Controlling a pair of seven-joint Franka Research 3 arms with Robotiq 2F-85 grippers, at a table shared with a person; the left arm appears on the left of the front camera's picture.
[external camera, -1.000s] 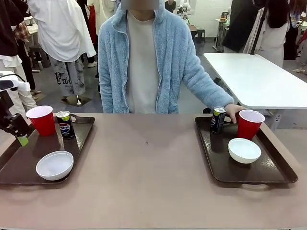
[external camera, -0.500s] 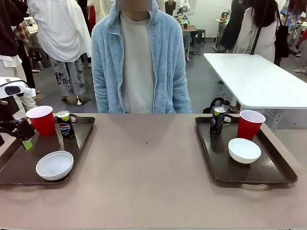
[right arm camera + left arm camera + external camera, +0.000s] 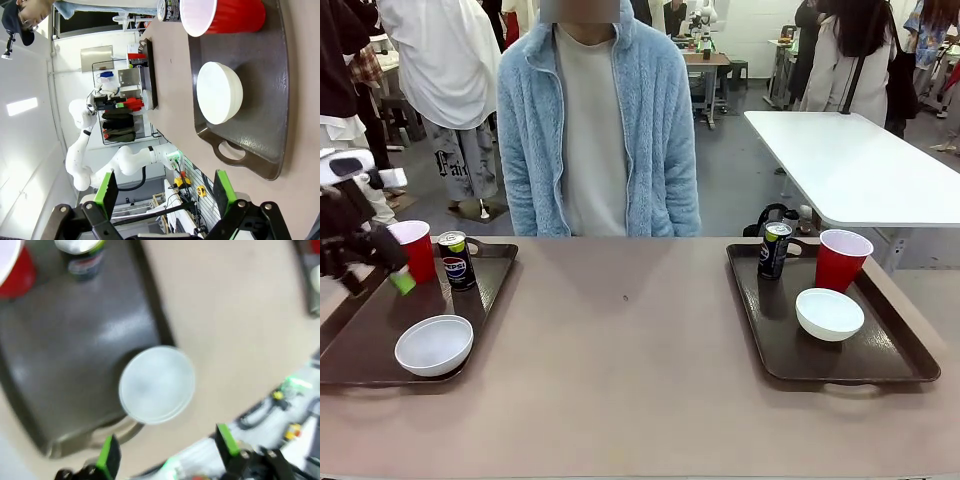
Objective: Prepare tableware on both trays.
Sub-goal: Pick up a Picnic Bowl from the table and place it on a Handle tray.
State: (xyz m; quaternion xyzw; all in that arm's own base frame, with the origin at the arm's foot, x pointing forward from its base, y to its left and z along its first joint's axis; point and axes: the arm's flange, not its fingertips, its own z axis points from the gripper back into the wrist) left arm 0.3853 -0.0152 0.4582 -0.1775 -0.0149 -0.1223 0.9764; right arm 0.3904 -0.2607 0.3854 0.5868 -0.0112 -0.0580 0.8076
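Left wrist view was motion-blurred, so we couldn't read the print on the can [image 3: 82,257] at the tray's [image 3: 75,360] far end, and the red cup [image 3: 15,267] got chopped by the picture's left edge. From the front, the left gripper [image 3: 395,275] covered part of that cup [image 3: 417,250]. In the right wrist view the other can [image 3: 169,9] was cut by the top edge.

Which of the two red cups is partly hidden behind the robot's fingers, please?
The red cup on the left tray, beside the Pepsi can; the left gripper overlaps it, while the right tray's cup stands unobstructed.
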